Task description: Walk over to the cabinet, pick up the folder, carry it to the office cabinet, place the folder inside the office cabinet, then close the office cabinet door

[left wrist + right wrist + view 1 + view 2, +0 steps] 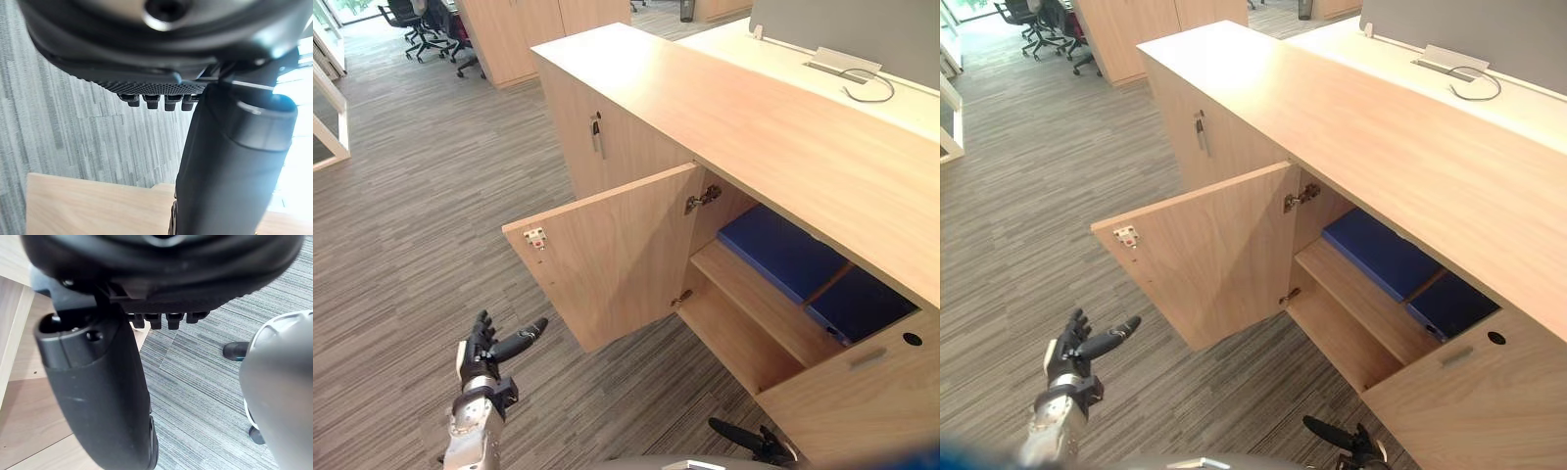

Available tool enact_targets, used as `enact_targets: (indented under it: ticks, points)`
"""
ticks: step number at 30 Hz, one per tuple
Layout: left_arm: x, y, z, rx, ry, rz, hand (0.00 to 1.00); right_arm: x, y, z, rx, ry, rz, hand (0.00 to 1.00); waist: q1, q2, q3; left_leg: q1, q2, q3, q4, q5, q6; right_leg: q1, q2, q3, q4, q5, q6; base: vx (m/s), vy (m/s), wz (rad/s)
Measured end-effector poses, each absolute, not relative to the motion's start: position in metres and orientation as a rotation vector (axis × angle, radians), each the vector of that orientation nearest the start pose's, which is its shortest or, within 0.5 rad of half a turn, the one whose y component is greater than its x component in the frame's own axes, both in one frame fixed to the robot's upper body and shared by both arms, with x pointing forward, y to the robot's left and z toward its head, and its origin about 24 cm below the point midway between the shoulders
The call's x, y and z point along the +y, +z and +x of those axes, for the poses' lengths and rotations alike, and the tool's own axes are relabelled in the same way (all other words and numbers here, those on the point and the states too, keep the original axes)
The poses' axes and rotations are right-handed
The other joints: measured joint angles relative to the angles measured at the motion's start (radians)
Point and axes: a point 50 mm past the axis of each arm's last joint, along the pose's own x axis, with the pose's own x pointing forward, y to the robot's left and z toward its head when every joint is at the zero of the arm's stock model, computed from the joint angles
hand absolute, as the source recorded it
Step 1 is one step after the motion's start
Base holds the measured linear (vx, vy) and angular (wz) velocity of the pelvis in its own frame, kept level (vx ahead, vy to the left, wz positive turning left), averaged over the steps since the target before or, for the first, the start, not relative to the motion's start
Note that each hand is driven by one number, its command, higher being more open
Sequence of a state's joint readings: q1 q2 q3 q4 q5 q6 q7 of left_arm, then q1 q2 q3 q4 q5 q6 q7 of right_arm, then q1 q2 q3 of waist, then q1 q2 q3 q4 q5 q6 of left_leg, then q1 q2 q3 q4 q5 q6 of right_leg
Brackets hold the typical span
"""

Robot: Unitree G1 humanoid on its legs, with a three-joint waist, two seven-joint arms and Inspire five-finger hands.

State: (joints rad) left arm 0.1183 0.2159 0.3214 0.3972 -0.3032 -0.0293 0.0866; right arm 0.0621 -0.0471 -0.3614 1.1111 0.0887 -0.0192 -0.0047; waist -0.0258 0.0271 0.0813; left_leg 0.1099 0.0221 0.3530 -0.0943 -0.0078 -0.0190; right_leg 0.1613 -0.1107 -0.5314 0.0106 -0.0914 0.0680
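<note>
Left hand (pixel 481 357) hangs low over the grey carpet (pixel 411 215), in front of the open door (pixel 607 264). Its fingers are straight and spread, the thumb stands apart, and it holds nothing. Right hand (pixel 754 441) shows at the bottom edge, near the cabinet (pixel 734 108). In its wrist view the fingers are relaxed and they hold nothing.

Inside the cabinet, one shelf (pixel 754 304) makes an upper and a lower compartment. On the shelf, in the upper compartment, lies the blue folder (pixel 778 253), flat. Just beside it, to the right, lies a second blue piece (pixel 857 305), with a thin wooden strip between them. I cannot tell if this is another folder. A second door (pixel 862 401) is closed at the right.
</note>
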Motion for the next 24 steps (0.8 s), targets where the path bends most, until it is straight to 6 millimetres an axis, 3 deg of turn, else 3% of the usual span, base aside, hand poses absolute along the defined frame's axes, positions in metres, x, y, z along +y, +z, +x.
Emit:
enact_targets:
  ticks: [7,15,20,24]
  points:
    - [0.323,-0.021,0.206,0.305,0.619,-0.103,1.0,-0.203,-0.165,0.086,1.108,-0.379,0.234,1.0,0.016,0.004,-0.004,0.011,0.003,0.023,0.0,-0.002,-0.003,-0.001,0.003,0.022,0.0,0.003,-0.009,-0.02,0.012,-0.1]
    - [0.334,0.001,0.228,0.245,0.593,-0.064,1.0,-0.203,-0.166,0.082,1.115,-0.396,0.261,1.0,0.026,0.006,-0.007,0.013,0.006,0.022,0.0,-0.002,-0.004,0.0,0.005,0.022,0.004,0.002,-0.011,0.0,0.0,0.0]
    - [0.327,0.022,0.254,0.205,0.449,0.022,1.0,-0.204,-0.166,0.079,1.123,-0.4,0.261,1.0,0.031,0.008,-0.019,0.015,0.007,0.022,0.0,0.0,-0.006,0.0,0.005,0.022,0.01,0.003,-0.014,-0.01,0.001,0.0]
    - [0.306,0.021,0.272,0.217,0.317,0.0,1.0,-0.205,-0.166,0.079,1.124,-0.4,0.267,1.0,0.028,0.011,-0.025,0.015,0.008,0.022,0.0,0.003,-0.011,-0.002,0.005,0.023,0.013,0.006,-0.018,-0.04,0.002,-0.02]
